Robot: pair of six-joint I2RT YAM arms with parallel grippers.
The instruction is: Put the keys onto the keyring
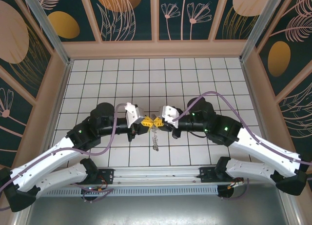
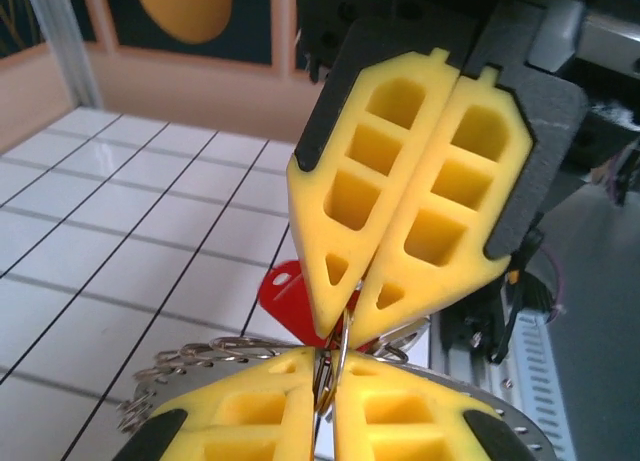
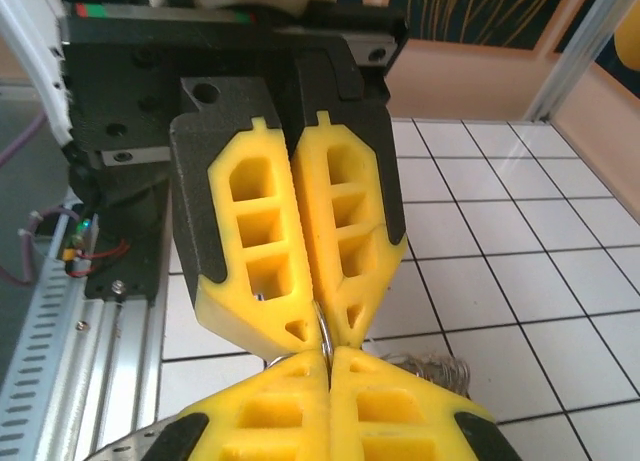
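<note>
Keyring first: this hanging chain of silvery metal links is held up above the white tiled tabletop [image 1: 204, 83]. It is caught where the left arm [image 1: 58, 154] and the right arm [image 1: 258, 144] meet tip to tip near the middle. Both pairs of yellow jaws are pressed together. In each wrist view a thin strand of metal runs through the seam between them, so I judge that each pair is pinching the keyring at neighbouring spots.

Gripping from two sides makes sense (a dangling chain would otherwise twist away). It may also let one arm pry or feed a turn while the other steadies it. The rest of the chain droops below the pinch; whether its lowest part brushes the tiles I cannot tell.

The small key with a bright red plastic head [image 2: 283, 293] sits just behind the right arm's jaw tips in the left wrist view, close against the keyring. Its blade is hidden, and I cannot tell whether it is already threaded on.
</note>
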